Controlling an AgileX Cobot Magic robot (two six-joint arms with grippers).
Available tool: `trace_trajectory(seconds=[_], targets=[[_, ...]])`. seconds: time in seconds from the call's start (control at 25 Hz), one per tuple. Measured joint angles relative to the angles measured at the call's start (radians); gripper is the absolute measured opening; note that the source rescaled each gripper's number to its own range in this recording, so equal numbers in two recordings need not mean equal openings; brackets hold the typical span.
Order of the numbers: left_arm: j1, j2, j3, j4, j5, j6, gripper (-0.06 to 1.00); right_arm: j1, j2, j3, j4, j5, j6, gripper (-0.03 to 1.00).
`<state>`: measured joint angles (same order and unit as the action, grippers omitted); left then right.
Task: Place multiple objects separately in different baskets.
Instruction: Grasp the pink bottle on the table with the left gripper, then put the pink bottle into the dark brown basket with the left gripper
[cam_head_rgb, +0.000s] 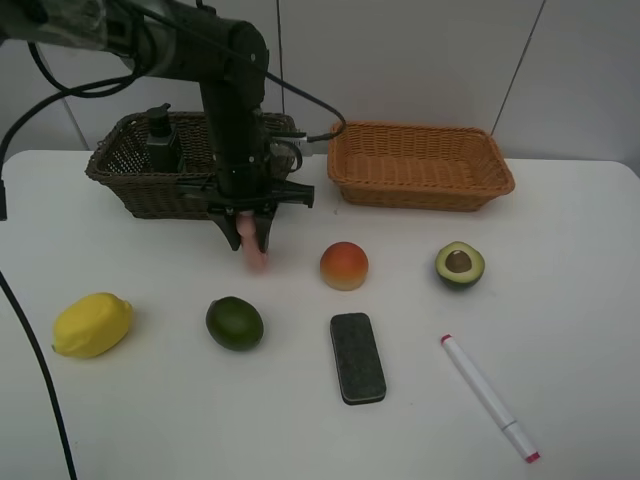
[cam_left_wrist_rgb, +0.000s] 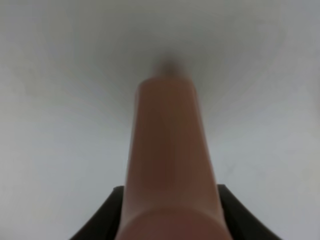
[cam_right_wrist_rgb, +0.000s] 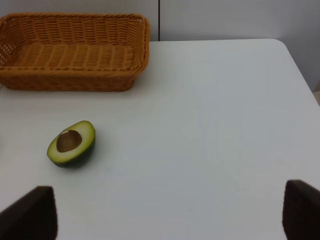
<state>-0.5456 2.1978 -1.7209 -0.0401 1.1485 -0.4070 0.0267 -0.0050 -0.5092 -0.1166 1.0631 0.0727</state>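
Fingers (cam_left_wrist_rgb: 106, 220) tight around pink bottle (cam_left_wrist_rgb: 170, 160)

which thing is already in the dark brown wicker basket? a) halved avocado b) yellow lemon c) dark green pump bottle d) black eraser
c, the dark green pump bottle stands upright inside the dark brown woven wicker basket, near its left end in the exterior high view.
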Motion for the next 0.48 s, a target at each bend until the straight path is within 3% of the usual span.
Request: trace_trajectory(seconds=[0.28, 0.48], targets=[[0.02, -0.129, -0.227, -0.007, 0.048, 0.071, 0.01, 0.0, 0.0, 0.0, -0.001, 0.0, 0.0, 0.99], [0.114, -0.082, -0.32, -0.004, 0.048, 0.075, 0.01, 0.0, 0.0, 0.0, -0.001, 0.0, 0.0, 0.99]])
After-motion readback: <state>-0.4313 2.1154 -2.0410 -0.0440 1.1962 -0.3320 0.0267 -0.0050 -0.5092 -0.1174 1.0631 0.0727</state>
